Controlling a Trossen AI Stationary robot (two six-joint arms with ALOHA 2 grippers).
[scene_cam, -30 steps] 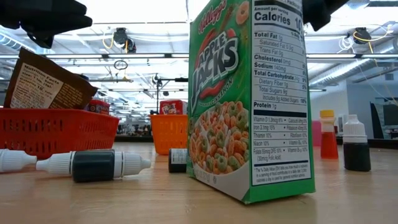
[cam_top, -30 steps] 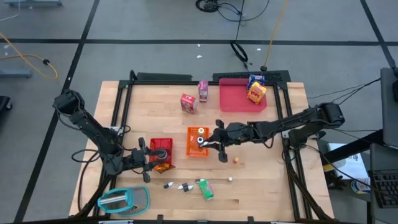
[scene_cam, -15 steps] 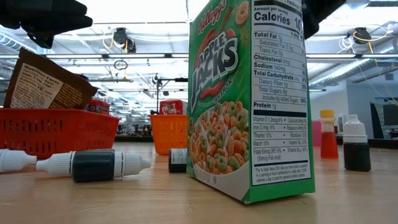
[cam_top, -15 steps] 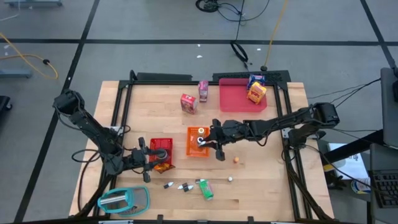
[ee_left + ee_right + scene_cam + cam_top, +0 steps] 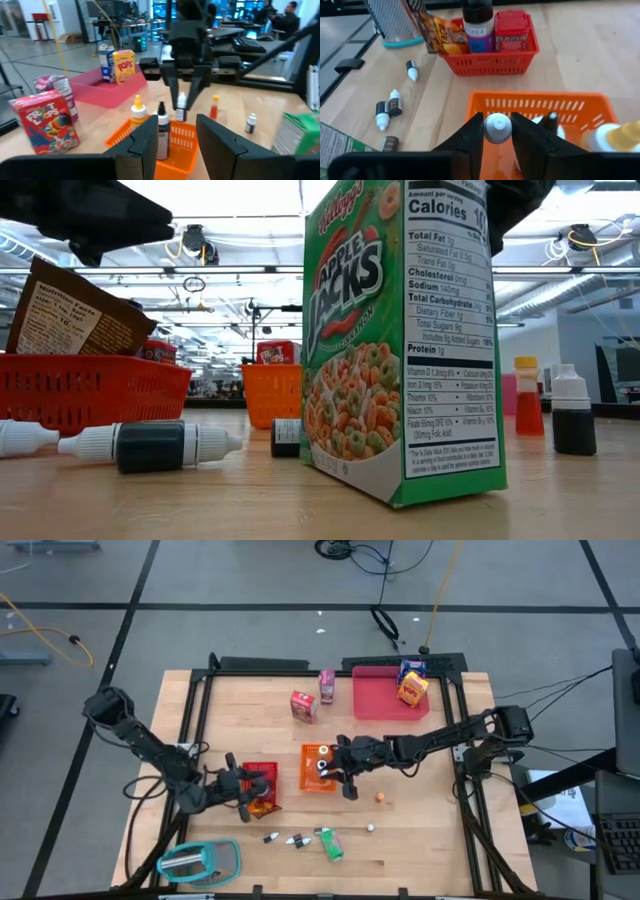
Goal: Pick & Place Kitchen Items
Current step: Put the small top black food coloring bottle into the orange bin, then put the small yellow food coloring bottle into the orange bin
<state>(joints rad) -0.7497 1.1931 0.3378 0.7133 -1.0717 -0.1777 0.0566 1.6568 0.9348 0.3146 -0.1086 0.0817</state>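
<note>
Wooden surface (image 5: 420,810) under me, grey floor all round. Far left, I see the teal-rimmed oval object (image 5: 200,862) at the near corner. My left hand (image 5: 249,791) hangs at the red bin (image 5: 260,778), fingers parted, nothing between them. That bin carries a dark can (image 5: 477,20), a red carton (image 5: 512,30) and a brown packet (image 5: 440,34). Just in front of it, tiny bottles (image 5: 283,838) lie loose on the wood beside the green cereal box (image 5: 330,843). Moving on: the orange bin (image 5: 318,769), a yellow-capped bottle (image 5: 138,116) and a dark bottle (image 5: 162,129) standing inside. My right hand (image 5: 337,768) is poised over that bin, fingers pinching a small white-capped bottle (image 5: 497,127). An orange-capped red bottle sits on the wood nearby. Further back, a red carton and a pink carton (image 5: 327,685), then the flat pink tray (image 5: 375,698) with a blue carton (image 5: 409,669) and a yellow carton (image 5: 412,689).
</note>
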